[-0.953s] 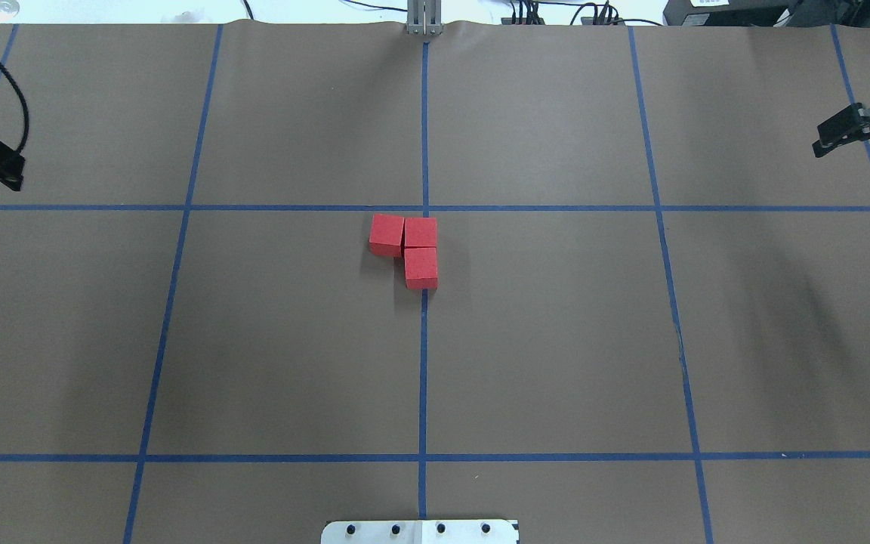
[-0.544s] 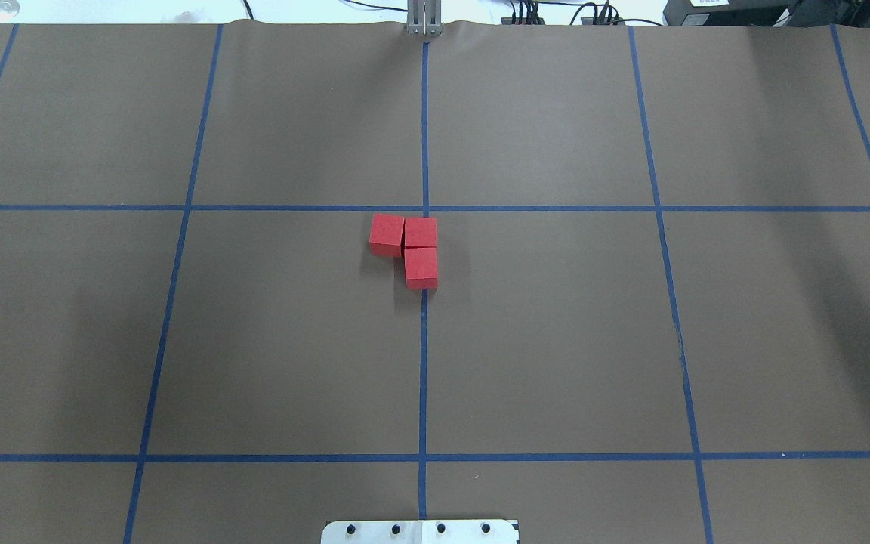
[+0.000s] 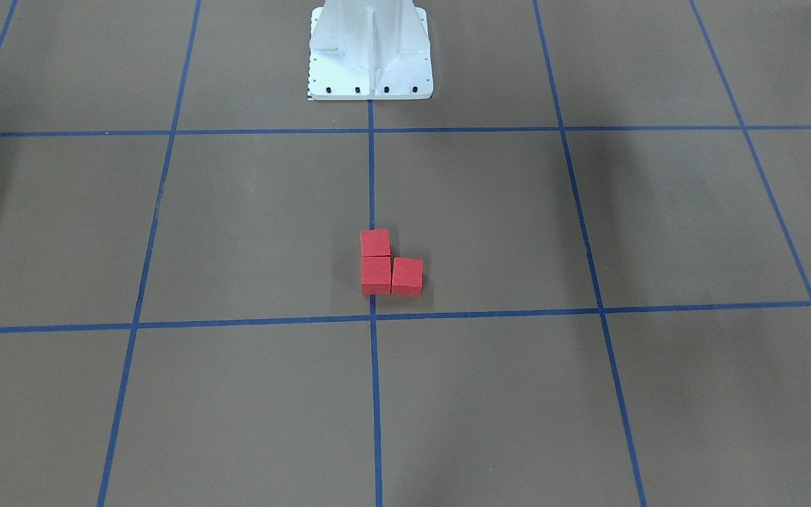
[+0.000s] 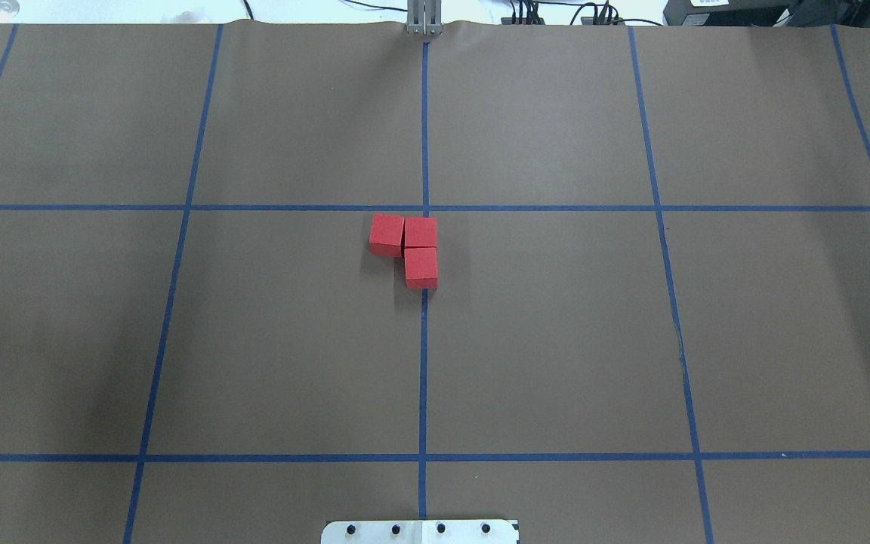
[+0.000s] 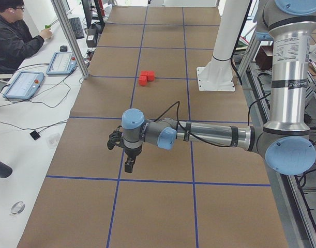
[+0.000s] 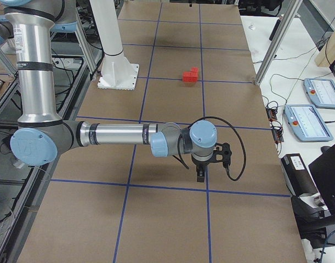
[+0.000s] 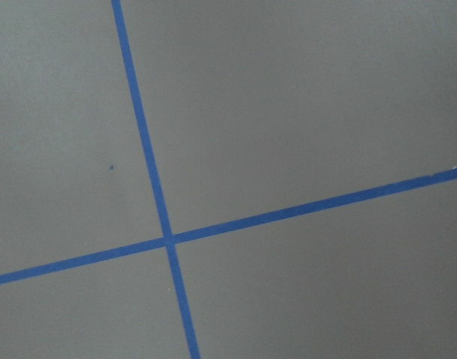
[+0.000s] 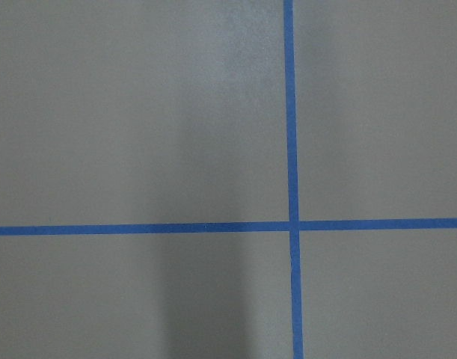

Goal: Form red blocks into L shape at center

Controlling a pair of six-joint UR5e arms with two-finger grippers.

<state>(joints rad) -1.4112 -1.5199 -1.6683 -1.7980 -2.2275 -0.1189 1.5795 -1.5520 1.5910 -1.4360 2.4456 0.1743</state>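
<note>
Touching in an L, 3 red blocks point(image 4: 420, 234); left gripper point(image 5: 128, 163), right gripper point(image 6: 200, 173): state unclear.

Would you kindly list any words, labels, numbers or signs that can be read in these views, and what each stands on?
Nothing can be read in any view.
White sticker on the left arm: print too small to read.
Pendant screens: contents too small to read.
Red blocks: plain faces, no markings.

3 red blocks point(image 4: 420, 233) touch in an L, seemingly just beside the center point(image 4: 425, 208).
</note>
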